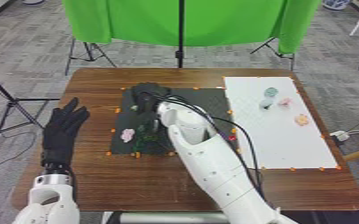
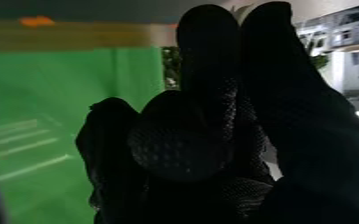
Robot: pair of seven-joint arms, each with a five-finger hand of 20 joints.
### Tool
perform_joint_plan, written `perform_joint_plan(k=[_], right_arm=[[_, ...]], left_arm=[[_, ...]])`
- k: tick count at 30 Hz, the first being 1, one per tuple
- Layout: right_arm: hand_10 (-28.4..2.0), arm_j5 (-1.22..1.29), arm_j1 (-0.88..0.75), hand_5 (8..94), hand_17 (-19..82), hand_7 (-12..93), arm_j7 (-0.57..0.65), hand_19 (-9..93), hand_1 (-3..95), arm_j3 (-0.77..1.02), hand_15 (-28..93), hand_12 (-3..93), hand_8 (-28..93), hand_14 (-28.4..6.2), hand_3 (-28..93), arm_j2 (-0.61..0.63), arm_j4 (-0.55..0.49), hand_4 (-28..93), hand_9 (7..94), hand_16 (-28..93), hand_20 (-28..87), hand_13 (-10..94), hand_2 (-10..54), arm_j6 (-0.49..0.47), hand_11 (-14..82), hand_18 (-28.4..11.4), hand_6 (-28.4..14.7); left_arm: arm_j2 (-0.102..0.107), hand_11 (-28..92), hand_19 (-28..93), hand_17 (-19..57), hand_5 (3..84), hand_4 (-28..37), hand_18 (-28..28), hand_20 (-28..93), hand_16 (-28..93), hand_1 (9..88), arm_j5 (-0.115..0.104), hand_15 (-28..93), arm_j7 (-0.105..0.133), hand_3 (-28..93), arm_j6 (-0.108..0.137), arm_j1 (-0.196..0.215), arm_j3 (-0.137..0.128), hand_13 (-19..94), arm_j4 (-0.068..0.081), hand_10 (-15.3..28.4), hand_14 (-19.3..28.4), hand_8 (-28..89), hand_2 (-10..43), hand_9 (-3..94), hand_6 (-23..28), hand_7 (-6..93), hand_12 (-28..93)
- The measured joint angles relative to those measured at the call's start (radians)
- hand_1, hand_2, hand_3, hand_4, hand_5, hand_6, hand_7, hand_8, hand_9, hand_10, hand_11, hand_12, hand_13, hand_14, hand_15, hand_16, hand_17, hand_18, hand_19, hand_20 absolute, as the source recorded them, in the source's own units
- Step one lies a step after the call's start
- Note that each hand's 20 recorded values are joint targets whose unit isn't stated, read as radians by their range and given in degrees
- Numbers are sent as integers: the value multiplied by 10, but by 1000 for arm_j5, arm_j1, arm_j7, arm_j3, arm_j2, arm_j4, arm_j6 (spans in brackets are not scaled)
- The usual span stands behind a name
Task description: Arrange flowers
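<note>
Flowers are set out in two groups on the brown, grained wooden table [image 1: 91, 165]. On the smooth white sheet [image 1: 291, 150] at the right, two pale blue-green, rounded blooms [image 1: 270, 92] [image 1: 265, 104] are placed toward the far end, with a small pink bloom [image 1: 285, 101] just beside them and a ruffled peach bloom [image 1: 302, 120] nearer. On the dark, flat mat [image 1: 213, 100] at the centre, a lobed pink flower [image 1: 127, 135] is seen toward the left, with thin green foliage [image 1: 140, 145] near it; a small red thing [image 1: 232, 137] is seen by the mat's right edge. Both surfaces are edged with small orange marks.

The left hand [image 1: 62, 127], gloved in black fabric, is held over the table's left side, released, its fingers straight and slightly spread. The right hand [image 1: 146, 95] is placed over the far part of the mat, its glove textured with a fine mesh. A pale, pointed piece [image 2: 238, 12] is seen against that glove; whether it is grasped cannot be told. Beyond the table, smooth green cloth [image 1: 193, 22] is hung.
</note>
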Motion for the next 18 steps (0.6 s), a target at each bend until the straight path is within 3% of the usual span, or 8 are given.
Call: perform_joint_plan(k=[18], right_arm=[[-96, 0, -3, 723, 650, 175, -13, 932, 558, 33, 606, 269, 54, -9, 496, -3, 19, -159, 865, 343, 565, 909, -95, 11, 333, -102, 23]], left_arm=[[3, 132, 18, 72, 412, -283, 105, 189, 10, 154, 0, 95, -10, 629, -11, -9, 1, 347, 4, 136, 158, -54, 78, 419, 51, 46, 95]])
